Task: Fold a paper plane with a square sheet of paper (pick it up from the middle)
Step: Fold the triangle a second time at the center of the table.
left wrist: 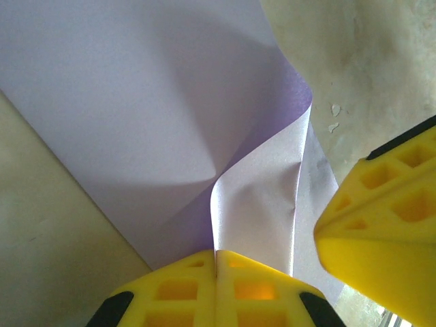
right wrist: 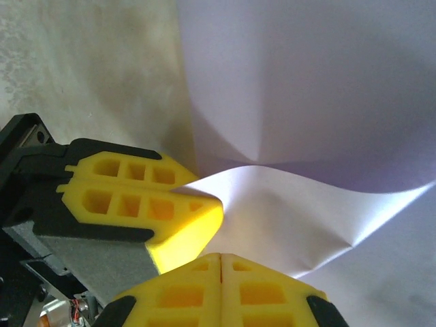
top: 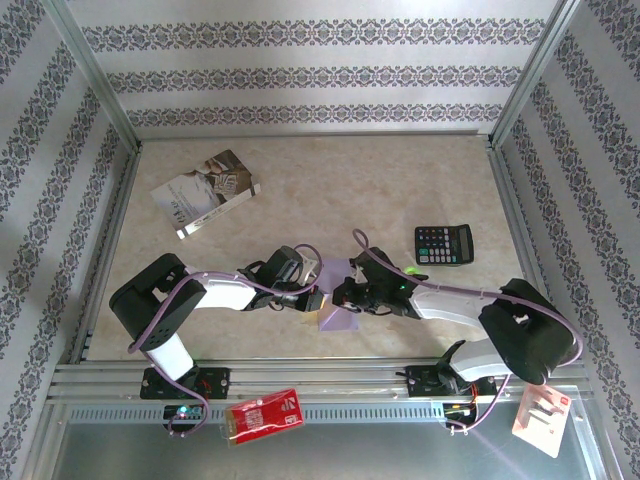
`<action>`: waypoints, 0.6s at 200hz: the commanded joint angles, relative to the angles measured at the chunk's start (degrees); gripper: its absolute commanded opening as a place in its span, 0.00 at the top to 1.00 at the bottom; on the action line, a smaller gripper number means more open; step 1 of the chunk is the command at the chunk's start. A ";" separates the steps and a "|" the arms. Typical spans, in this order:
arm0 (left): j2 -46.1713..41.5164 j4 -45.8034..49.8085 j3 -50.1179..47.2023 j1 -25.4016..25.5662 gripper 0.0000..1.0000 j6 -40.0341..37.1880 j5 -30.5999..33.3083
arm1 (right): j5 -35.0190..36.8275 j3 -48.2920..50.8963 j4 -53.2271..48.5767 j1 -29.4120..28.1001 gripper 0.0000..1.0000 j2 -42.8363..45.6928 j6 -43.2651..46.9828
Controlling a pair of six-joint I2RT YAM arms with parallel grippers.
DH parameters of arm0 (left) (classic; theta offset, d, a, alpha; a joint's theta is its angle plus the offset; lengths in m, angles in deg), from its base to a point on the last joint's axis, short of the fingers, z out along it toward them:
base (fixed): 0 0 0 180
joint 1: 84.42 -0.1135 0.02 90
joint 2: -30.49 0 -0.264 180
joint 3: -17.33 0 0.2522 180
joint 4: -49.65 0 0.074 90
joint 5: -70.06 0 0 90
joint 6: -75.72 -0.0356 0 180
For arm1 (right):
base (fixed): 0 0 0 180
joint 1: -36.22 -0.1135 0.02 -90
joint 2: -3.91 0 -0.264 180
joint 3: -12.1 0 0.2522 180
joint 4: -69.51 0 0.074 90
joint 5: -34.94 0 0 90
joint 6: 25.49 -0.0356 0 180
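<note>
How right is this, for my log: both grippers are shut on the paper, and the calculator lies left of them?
One slip: the calculator lies right of them, as the top view shows. The left gripper and right gripper are both shut on the paper.

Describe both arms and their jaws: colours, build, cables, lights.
The left arm and right arm share white link shells and bulky black joint housings. A lilac-purple cable loops along each. A green light glows near the right wrist. The jaws are bright yellow plastic, moulded with rectangular pockets, on black mounts.
</note>
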 commanded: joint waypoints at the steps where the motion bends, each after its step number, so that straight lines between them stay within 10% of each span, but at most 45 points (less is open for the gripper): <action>1: 4.65 5.07 -0.45 -0.07 1.00 -1.61 4.90 | -0.17 -1.17 1.48 -0.36 1.00 -2.73 -0.53; 120: 5.13 5.43 -0.36 -0.01 1.00 -1.85 5.12 | -0.27 0.65 0.90 -2.16 1.00 -0.01 -2.57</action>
